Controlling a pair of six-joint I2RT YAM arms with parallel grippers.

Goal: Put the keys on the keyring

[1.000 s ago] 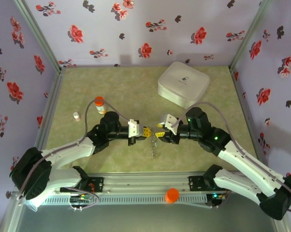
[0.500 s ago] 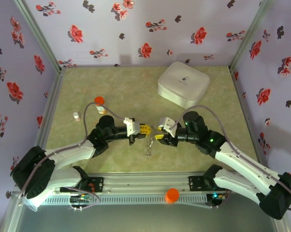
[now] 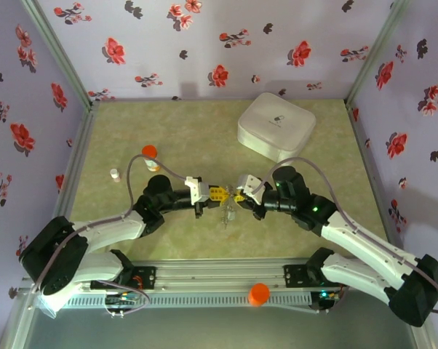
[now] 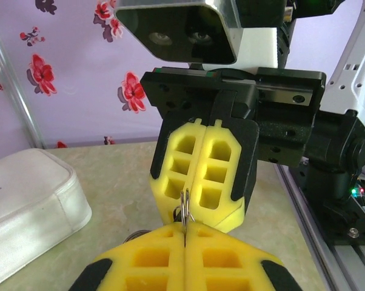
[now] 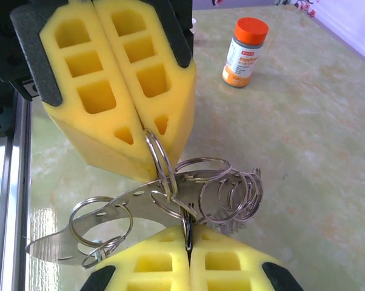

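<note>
The left gripper [image 5: 147, 132] and right gripper [image 5: 187, 242] meet tip to tip well above the table [image 3: 190, 131], which has a mottled green surface. Their yellow pads are blocky and foam-like, cut with square pockets. Both are clamped on the keyring [image 5: 161, 160], a thin, shiny steel split ring stretched between them. From it hangs a flat silver key [image 5: 143, 200], dull and punched with small holes. A tangle of more wire rings [image 5: 243, 193] hangs there too. Behind stands a vial [image 5: 245, 43] with an orange cap. A smooth white box [image 3: 276, 126] with rounded corners sits well apart.
</note>
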